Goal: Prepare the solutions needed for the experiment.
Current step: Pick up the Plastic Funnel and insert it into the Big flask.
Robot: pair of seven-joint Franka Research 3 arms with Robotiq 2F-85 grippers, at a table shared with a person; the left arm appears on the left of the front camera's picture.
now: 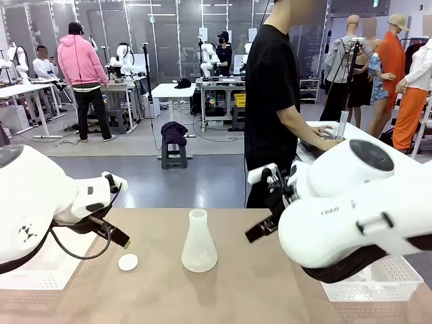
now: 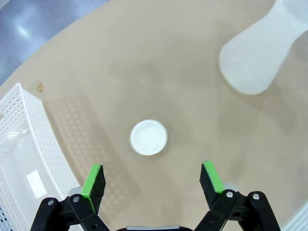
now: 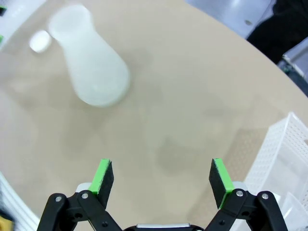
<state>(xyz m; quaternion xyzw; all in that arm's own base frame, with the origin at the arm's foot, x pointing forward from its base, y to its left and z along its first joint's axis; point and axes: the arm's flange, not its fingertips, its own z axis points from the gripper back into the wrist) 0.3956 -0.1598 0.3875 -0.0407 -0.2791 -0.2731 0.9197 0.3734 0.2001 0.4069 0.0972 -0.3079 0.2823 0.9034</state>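
While both arms hover above the desk with nothing gripped, the task appears to stand at an early step. The left jaws are spread wide directly over a small white round cap; the right jaws are likewise apart, over bare desk. The frosted conical flask stands upright and uncapped at mid-desk, near the cap; no solution can be made out inside. The next move probably calls for a straight descent onto the cap, a low, flat item needing a careful pinch across its rim. One perforated basket lies close beside the left jaws; a second basket sits under the right arm. Neither blocks the descent. The person faces another surface, hands away.
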